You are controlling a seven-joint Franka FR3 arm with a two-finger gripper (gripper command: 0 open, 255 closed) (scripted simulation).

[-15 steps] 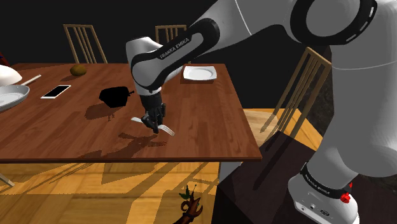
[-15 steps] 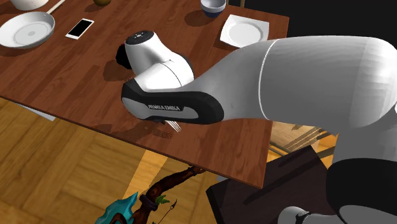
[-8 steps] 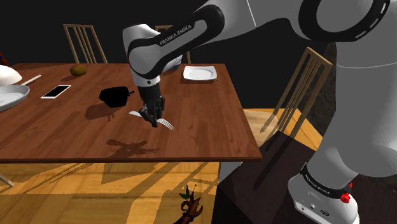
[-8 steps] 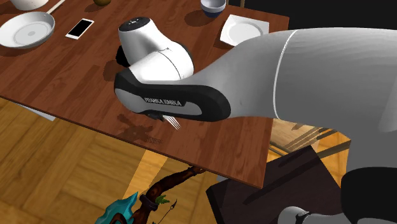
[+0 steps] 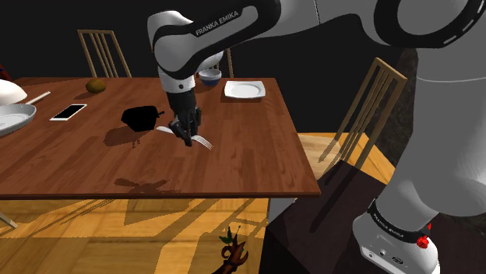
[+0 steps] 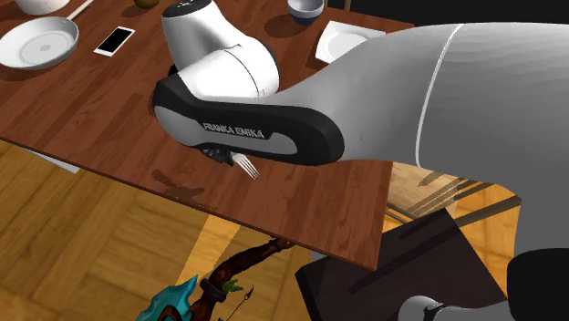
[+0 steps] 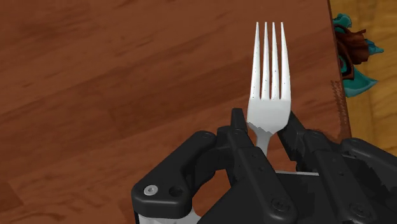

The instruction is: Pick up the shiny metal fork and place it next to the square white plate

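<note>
Aloft, tool (image 7: pixel 263 122) clasps fork (image 7: pixel 270 76); plate (image 5: pixel 244 90) well apart.

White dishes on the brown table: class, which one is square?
The square white plate near the brown table's far edge; the round white pan sits at the shoulder view's left.

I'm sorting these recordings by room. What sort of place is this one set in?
Most likely a dining room: a wooden table with chairs drawn up, laid with a square white plate and a bowl, over a wooden floor. The gripper holds a fork above it.
</note>
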